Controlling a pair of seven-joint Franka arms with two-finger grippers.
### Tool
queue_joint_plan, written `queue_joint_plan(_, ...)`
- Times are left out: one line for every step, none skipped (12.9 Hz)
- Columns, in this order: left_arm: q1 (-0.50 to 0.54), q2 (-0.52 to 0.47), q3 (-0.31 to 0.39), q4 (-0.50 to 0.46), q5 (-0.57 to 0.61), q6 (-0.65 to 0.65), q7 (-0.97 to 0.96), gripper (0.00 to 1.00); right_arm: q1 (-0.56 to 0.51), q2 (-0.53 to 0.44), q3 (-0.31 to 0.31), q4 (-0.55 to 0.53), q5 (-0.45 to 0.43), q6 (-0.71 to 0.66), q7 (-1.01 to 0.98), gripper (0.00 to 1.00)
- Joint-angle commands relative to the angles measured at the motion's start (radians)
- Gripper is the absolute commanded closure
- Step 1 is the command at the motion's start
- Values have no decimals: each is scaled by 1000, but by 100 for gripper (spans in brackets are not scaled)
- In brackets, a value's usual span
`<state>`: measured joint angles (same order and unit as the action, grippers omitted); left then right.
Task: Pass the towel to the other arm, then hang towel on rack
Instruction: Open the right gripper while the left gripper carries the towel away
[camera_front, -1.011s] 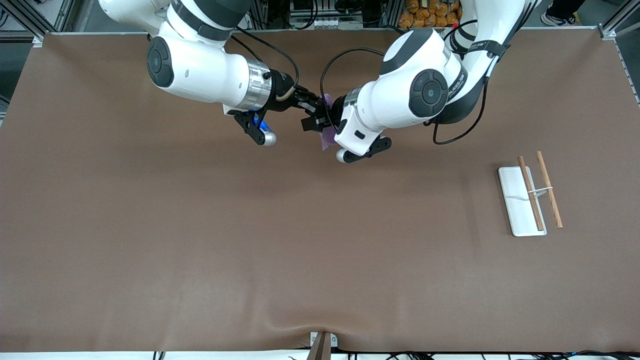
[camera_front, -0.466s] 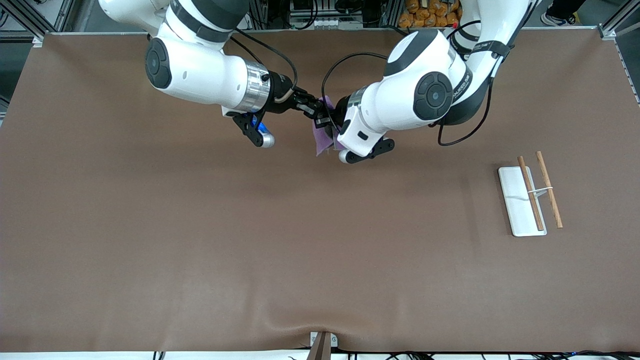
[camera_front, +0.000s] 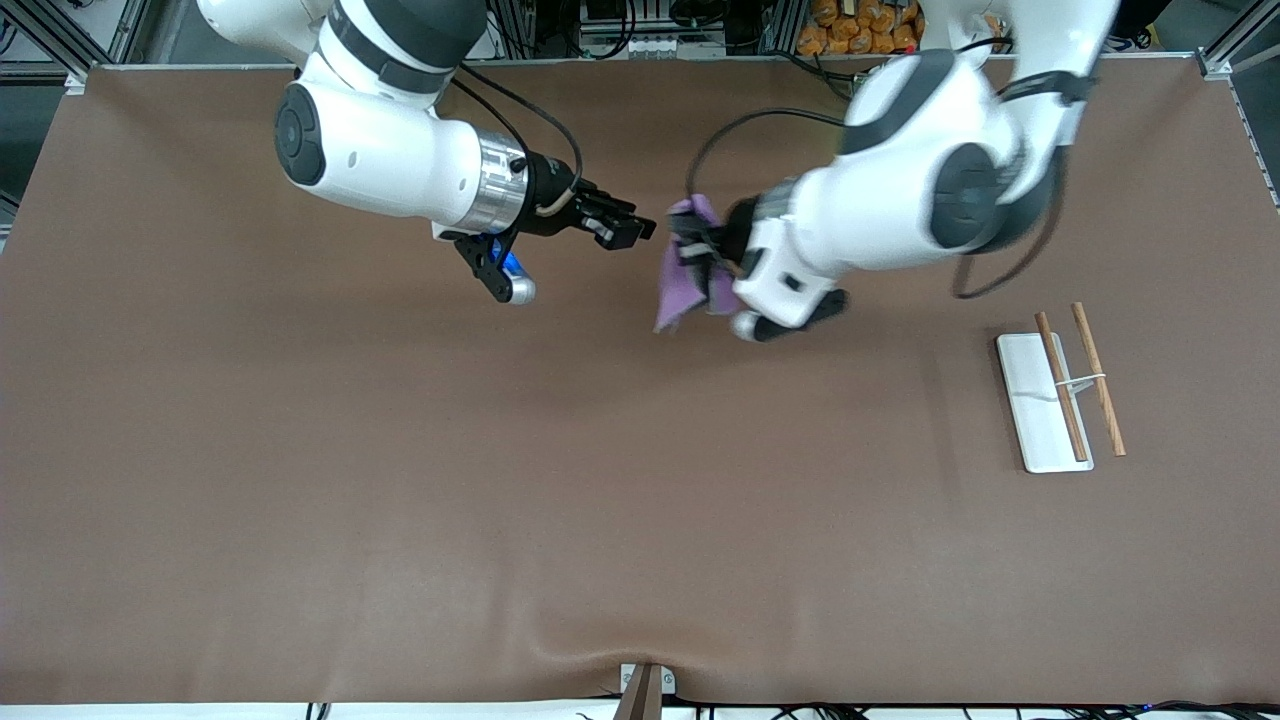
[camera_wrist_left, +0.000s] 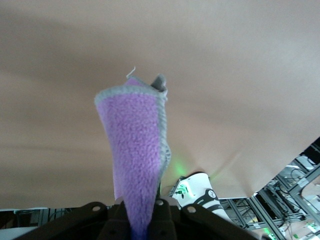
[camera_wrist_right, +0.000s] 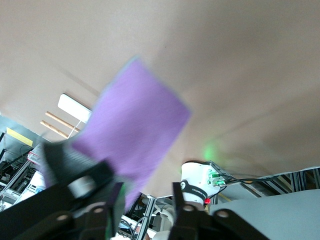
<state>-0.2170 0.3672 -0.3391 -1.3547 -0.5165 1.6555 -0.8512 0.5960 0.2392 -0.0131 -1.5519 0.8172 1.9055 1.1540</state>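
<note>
The purple towel (camera_front: 684, 283) with a grey edge hangs in the air over the middle of the table, pinched at its top by my left gripper (camera_front: 703, 247), which is shut on it. In the left wrist view the towel (camera_wrist_left: 136, 150) rises from between the shut jaws of the left gripper (camera_wrist_left: 140, 222). My right gripper (camera_front: 643, 229) hovers beside it, a short gap away, open and empty. The right wrist view shows the towel (camera_wrist_right: 134, 127) past the open right gripper (camera_wrist_right: 147, 196). The rack (camera_front: 1040, 410) stands at the left arm's end of the table.
The rack has a flat white base and two thin wooden rods (camera_front: 1062, 398) joined by a white crossbar; it also shows far off in the right wrist view as the rack (camera_wrist_right: 74, 106). A brown mat (camera_front: 560, 480) covers the table.
The left gripper closed on the towel and the right gripper let it go. The left arm has moved the towel a little toward the rack's end, and the two grippers have come apart.
</note>
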Motion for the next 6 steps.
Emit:
queue_joint_plan(100,-25,-15,-3,-8,-81,88,100,-41,11,2,24,16,-57,10,0)
queue_joint_plan(144,-25,-14,-3,-7,-118,140,100,-59,9,2,24,13,-84,4,0)
queue_joint_plan(192,-24,-12,-4,-8,-161,211,100,-88,9,2,24,8,-123,-8,0)
queue_joint_plan(241,-19,-11,-7,-8,-193,287,100,-113,6,2,24,8,-158,-52,0)
queue_joint_plan(283,-13,-9,-18,3,-227,366,100,-140,2,2,24,7,-193,-107,0)
queue_joint_plan(324,-4,-8,-43,27,-262,445,100,-166,-3,1,24,4,-238,-152,0)
